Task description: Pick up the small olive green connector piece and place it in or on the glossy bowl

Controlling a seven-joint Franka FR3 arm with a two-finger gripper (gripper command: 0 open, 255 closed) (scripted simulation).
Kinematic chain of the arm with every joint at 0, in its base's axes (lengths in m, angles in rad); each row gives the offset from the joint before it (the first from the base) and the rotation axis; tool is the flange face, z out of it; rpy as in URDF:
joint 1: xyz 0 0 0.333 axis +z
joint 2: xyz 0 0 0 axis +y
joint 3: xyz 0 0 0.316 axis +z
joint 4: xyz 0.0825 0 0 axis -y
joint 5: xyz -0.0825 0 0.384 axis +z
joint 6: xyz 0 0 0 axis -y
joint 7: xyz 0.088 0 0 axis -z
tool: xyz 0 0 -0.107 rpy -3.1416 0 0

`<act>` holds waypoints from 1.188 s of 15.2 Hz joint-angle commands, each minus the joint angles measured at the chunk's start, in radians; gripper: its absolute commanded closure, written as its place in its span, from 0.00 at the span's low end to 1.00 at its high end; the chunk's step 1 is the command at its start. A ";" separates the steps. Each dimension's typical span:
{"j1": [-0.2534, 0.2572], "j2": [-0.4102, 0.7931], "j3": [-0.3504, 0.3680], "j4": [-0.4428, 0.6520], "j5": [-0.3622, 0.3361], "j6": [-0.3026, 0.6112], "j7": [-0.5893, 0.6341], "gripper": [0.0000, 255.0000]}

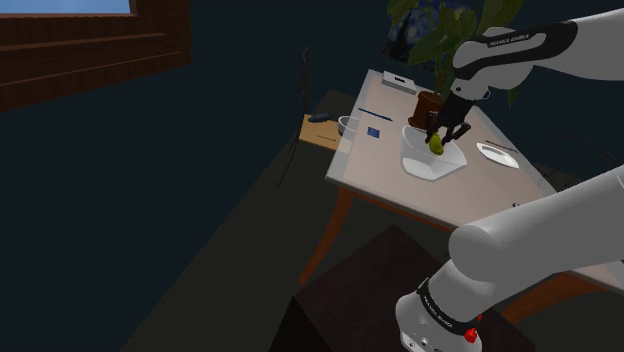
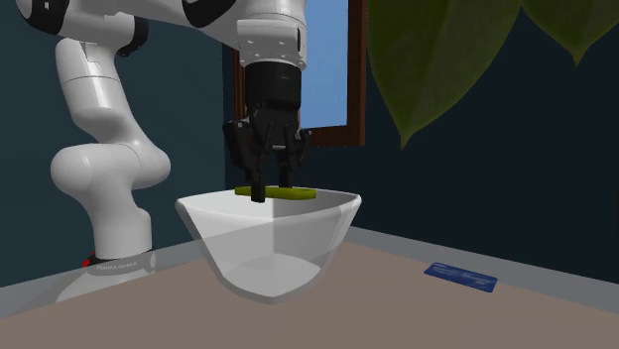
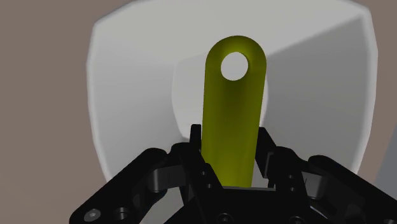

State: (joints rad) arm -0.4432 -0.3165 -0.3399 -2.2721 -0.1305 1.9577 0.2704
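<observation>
pincer (image 1: pixel 440 128) is pinching the olive green connector (image 1: pixel 437 144) by one end, fingers clasping it from both sides in the wrist view, nothing slack that I can see. key relation: the white glossy bowl (image 1: pixel 430 165) sits straight under the pincer, so the piece is already over its target, off the tabletop (image 1: pixel 400 195). in the second exterior view the connector (image 2: pixel 298 194) lies about level at rim height, its long axis running across the mouth of the bowl (image 2: pixel 268 248), with the pincer (image 2: pixel 270 188) coming down from above. wrist view agrees: the connector (image 3: pixel 234 108) reaches out from the pincer (image 3: pixel 230 153) with its holed end over the inner floor of the bowl (image 3: pixel 127 95), both ends inside the rim outline as far as I can tell. my read: carry is done, what's left is a small descent and a release. risk is the long piece bridging or tipping on the rim; a blue card (image 2: pixel 461 278) lies well clear of the bowl
</observation>
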 commanded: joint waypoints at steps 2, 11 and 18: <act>0.000 0.000 0.000 0.000 0.000 0.000 0.000 1.00; 0.003 -0.017 0.010 0.086 0.003 -0.102 0.001 0.00; 0.004 -0.019 0.013 0.110 0.004 -0.129 0.001 0.00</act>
State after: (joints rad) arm -0.4395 -0.3356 -0.3273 -2.1620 -0.1269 1.8291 0.2713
